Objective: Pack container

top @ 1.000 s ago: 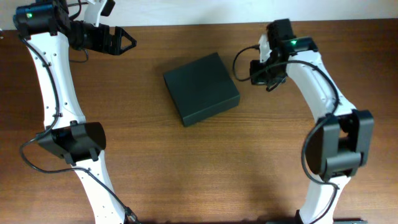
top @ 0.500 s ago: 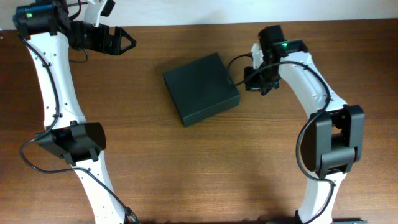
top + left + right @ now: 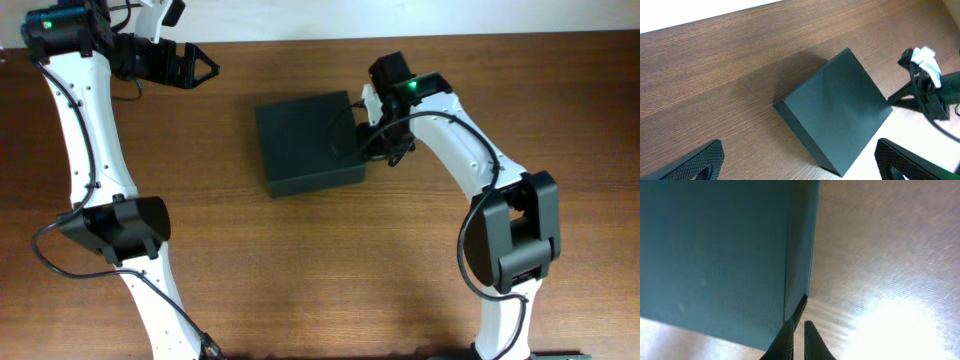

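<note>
The container (image 3: 305, 143) is a dark green-black box, lid shut, lying flat on the wooden table (image 3: 300, 270) at centre back. My right gripper (image 3: 374, 143) is shut and empty, its fingertips (image 3: 798, 325) low against the container's right side at a corner (image 3: 795, 285). My left gripper (image 3: 208, 68) is open and empty, held high at the back left, well away from the container. In the left wrist view its two fingers frame the container (image 3: 840, 110) from above (image 3: 800, 167).
The right arm (image 3: 925, 90) with its cable shows beside the container in the left wrist view. The table's far edge (image 3: 300, 40) meets a white wall. Nothing else lies on the wood.
My right gripper has moved left against the container's right side. The container has slid left and turned squarer to the table. The left arm has not moved.
</note>
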Controlling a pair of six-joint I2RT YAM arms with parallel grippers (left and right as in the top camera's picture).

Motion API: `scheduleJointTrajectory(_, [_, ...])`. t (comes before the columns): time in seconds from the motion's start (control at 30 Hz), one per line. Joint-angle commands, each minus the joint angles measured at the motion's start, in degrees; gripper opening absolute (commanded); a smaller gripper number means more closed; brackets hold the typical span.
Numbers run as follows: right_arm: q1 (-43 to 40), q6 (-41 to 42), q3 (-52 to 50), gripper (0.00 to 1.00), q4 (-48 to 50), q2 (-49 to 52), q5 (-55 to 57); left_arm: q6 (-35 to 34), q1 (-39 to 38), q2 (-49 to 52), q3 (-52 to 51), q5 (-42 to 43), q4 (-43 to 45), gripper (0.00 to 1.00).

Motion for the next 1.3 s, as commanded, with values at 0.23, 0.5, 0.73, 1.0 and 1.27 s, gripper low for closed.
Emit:
scheduleJointTrajectory(0.23, [0.4,-4.5,1.2,0.04,-2.6,-0.7,-2.2,-0.3,0.3,-0.9,0.3,0.0,0.1,0.99])
scheduleJointTrajectory(0.5, [-7.7,-4.5,12.6,0.04,-5.2,-6.8,3.6,-0.3,0.3,-0.9,0.3,0.0,0.1,0.99])
scheduleJointTrajectory(0.73, [-12.8,-6.2,25.2,0.05,-10.5,-11.9,7.9,-0.3,0.3,-0.9,0.3,0.0,0.1,0.99])
scheduleJointTrajectory(1.0, [-12.5,-7.5,37.9,0.1,-12.8,-23.9,12.1,-0.3,0.3,-0.9,0.3,0.0,0.1,0.99])
scheduleJointTrajectory(1.27, [-12.5,-7.5,41.2,0.48,-12.8,-39.6,14.6,-0.3,0.3,-0.9,0.3,0.0,0.1,0.99])
